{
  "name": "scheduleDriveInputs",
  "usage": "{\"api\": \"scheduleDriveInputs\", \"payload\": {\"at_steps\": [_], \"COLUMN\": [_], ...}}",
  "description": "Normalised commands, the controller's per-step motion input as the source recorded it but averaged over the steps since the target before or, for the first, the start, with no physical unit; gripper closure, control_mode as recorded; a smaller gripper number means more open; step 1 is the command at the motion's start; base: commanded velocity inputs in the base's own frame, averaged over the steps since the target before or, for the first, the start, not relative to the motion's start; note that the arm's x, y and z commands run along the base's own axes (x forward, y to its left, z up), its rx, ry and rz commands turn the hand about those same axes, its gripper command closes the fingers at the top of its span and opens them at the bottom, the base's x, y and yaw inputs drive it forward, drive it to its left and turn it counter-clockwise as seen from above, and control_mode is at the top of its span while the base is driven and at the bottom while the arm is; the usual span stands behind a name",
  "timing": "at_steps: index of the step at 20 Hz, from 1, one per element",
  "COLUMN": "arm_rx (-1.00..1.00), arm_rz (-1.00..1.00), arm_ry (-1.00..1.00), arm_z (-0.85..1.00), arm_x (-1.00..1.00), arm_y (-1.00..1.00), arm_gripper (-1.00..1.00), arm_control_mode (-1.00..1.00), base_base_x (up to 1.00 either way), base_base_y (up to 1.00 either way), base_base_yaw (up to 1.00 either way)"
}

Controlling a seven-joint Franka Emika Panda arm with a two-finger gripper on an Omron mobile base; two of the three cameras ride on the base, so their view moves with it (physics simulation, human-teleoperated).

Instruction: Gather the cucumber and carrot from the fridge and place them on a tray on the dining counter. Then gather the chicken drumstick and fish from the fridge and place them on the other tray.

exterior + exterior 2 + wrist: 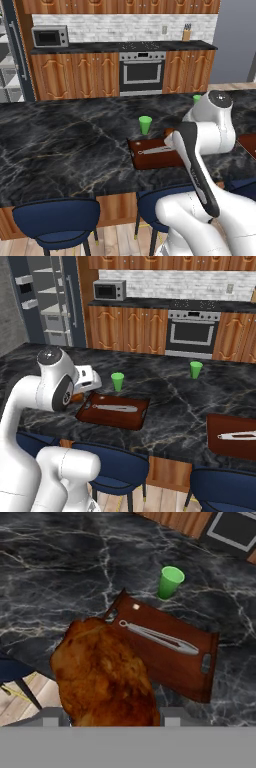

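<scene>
My gripper [111, 718] is shut on the chicken drumstick [102, 674], a large golden-brown roasted piece that hides the fingertips in the hand view. It hangs over the near left corner of a brown wooden tray [172, 662] on the black marble dining counter [55, 572]. Metal tongs [160, 638] lie on that tray. In the right base view the gripper [80, 396] sits at the left end of the same tray [131, 419], with a bit of drumstick [77, 398] showing under it. A second tray [225, 448] lies further right. The cucumber, carrot and fish are out of view.
Two green cups [117, 381] [196, 369] stand on the counter behind the trays. Blue stools [56, 220] line the near counter edge. The fridge [50, 301] stands at the far left with its shelves showing. An oven [142, 72] and cabinets are across the kitchen.
</scene>
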Motion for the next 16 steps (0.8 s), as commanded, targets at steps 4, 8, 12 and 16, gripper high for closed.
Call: {"api": "scheduleDriveInputs", "payload": {"at_steps": [4, 8, 12, 16], "arm_rx": [0.0, 0.0, 0.0, 0.0], "arm_rz": [0.0, 0.0, -0.01, -0.02], "arm_ry": [0.12, 0.06, 0.08, 0.04], "arm_z": [-0.38, -0.37, -0.29, -0.33], "arm_x": [0.34, 0.38, 0.55, 0.51], "arm_y": [0.0, 0.0, 0.12, 0.07], "arm_gripper": [1.0, 1.0, 1.0, 1.0], "arm_control_mode": [-1.0, -1.0, -1.0, -1.0], "base_base_x": [0.0, 0.0, 0.0, 0.0], "base_base_y": [0.0, 0.0, 0.0, 0.0], "base_base_yaw": [0.0, 0.0, 0.0, 0.0]}}
